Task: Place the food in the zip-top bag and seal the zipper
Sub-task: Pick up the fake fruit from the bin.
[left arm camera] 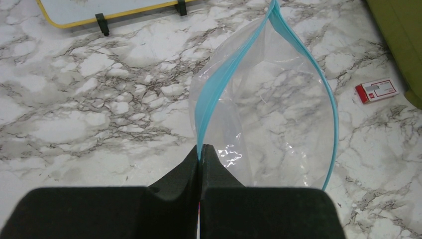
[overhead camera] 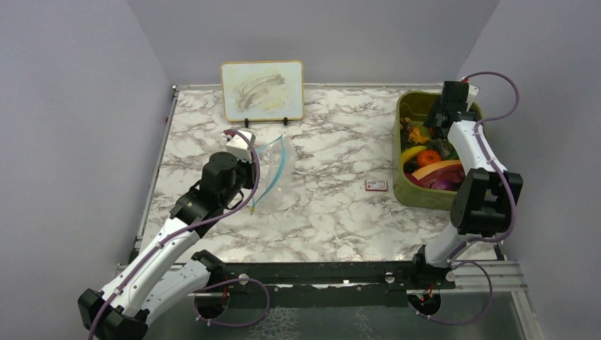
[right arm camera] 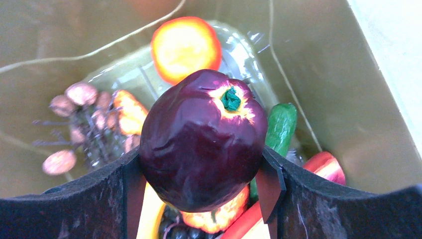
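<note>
Plastic fruit looks light and slick, so the right tool (right arm camera: pixel 201 164) grips the dark purple piece (right arm camera: pixel 199 142) across its belly, while the left tool (left arm camera: pixel 200 152) pinches the limp zip-top bag (left arm camera: pixel 268 119) by its zipper (left arm camera: pixel 208 102).

From my left wrist camera, I see the left gripper (left arm camera: pixel 201 149) with its two black fingers pressed together, pinching one side of the light-blue zipper strip (left arm camera: pixel 214 94) of the clear plastic zip-top bag (left arm camera: pixel 268 124). The bag's mouth stands open in a leaf shape, its two blue edges bowing apart and meeting again at a far point. Through the bag I see the white, grey-veined marble table (left arm camera: pixel 89 114). A small flat red-and-white card (left arm camera: pixel 376 90) lies on the table to the right, apart from the bag. An olive-green plastic bin (left arm camera: pixel 398 30) fills the top right corner. A yellow-rimmed board (left arm camera: pixel 99 7) on black feet sits at top left.
</note>
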Robot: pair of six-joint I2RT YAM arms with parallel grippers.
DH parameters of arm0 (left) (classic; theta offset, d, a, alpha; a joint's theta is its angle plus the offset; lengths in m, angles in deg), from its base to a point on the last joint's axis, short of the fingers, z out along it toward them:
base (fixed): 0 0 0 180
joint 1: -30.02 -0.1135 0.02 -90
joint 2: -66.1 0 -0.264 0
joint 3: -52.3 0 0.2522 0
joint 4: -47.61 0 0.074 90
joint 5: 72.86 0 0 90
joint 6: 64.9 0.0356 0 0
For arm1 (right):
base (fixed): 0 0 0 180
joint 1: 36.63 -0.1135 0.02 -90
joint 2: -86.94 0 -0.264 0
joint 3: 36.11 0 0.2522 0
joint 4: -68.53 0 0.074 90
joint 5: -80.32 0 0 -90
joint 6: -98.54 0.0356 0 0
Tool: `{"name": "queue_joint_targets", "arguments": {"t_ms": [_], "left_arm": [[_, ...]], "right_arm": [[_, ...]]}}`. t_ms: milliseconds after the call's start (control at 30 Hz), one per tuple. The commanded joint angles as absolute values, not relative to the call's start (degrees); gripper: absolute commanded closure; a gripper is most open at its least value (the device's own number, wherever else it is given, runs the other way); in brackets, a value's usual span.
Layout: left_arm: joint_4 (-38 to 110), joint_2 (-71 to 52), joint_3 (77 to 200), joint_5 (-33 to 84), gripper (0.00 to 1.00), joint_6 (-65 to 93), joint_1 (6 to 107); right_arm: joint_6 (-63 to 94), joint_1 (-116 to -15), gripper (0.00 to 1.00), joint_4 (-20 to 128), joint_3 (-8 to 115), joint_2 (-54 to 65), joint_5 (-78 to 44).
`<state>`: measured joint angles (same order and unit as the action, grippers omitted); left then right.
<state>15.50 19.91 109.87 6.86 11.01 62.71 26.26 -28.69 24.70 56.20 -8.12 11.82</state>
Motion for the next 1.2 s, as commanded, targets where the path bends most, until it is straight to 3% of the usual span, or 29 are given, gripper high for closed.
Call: {"name": "queue_joint_targets", "arguments": {"t_ms": [0,100,500,833,1000,1167], "left_arm": [[18.5,18.3,114.8,8.8,1.00,9.7,62.5],[18.6,16.9,117.7,10.3,1.00,9.8,62.5],[22.8,14.9,120.6,8.2,1.00,12.2,62.5],[22.7,13.0,117.8,13.5,1.00,6.9,62.4],[22.8,9.6,117.2,20.5,1.00,2.8,62.5],[21.8,7.0,117.3,19.5,1.00,2.4,62.5]], "right_arm": [[24.1,-29.2,0.40,22.7,54.2,-2.6,5.8],[23.4,-29.2,0.40,21.0,54.9,0.9,6.1],[24.0,-37.5,0.40,18.2,57.5,12.5,-11.6],[29.5,-41.6,0.42,23.0,45.6,25.6,-31.4],[29.6,-43.9,0.43,23.7,40.6,27.4,-29.7],[31.2,-45.5,0.43,25.2,38.3,27.8,-33.7]]}}
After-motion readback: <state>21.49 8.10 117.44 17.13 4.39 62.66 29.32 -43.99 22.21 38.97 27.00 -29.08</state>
